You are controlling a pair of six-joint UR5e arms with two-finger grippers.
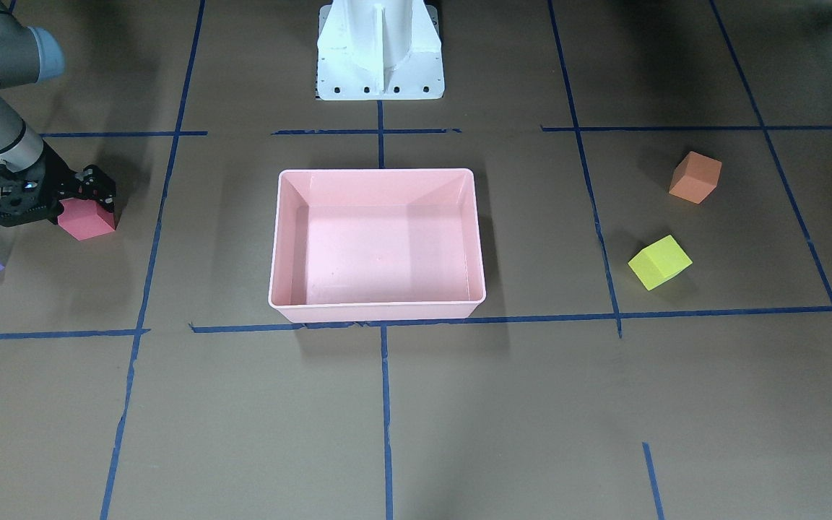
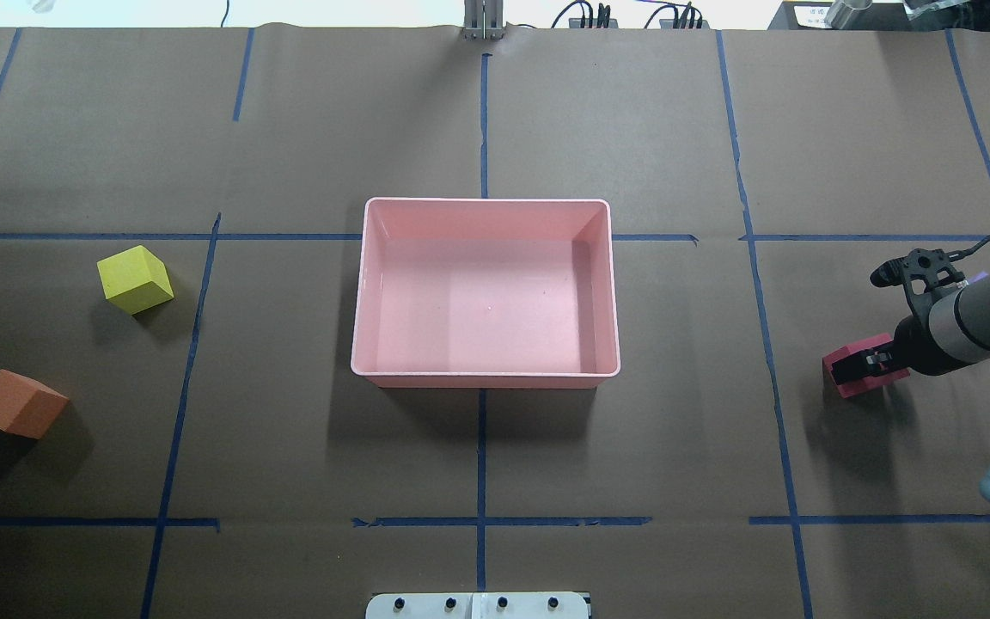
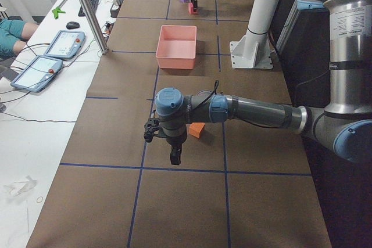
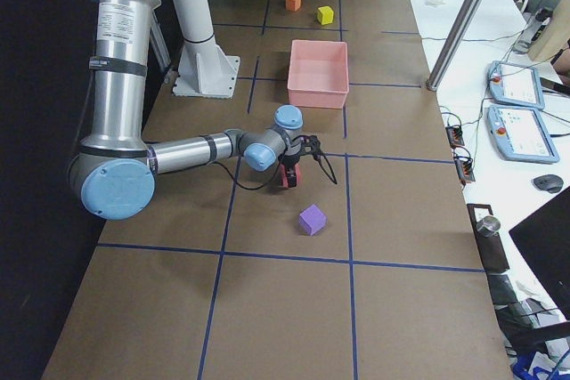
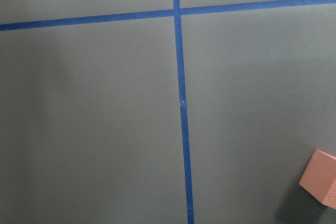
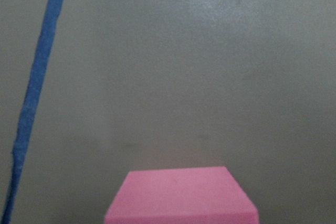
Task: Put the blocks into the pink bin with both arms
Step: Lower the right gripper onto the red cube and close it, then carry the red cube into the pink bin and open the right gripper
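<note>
Counter [image 2: 478,129] holds all four blocks [image 2: 135,279], pink bin [image 2: 486,375] empty, so nothing's done yet; right jaws sit around the red block [image 1: 91,220], grip unclear, left jaws open and empty.

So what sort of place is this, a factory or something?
Probably a robotics lab bench rather than a factory: a brown paper-covered table gridded with blue tape lines, two grey tubular robot arms by a white bolted pedestal, and handheld touchscreen control pendants on the side desk.
</note>
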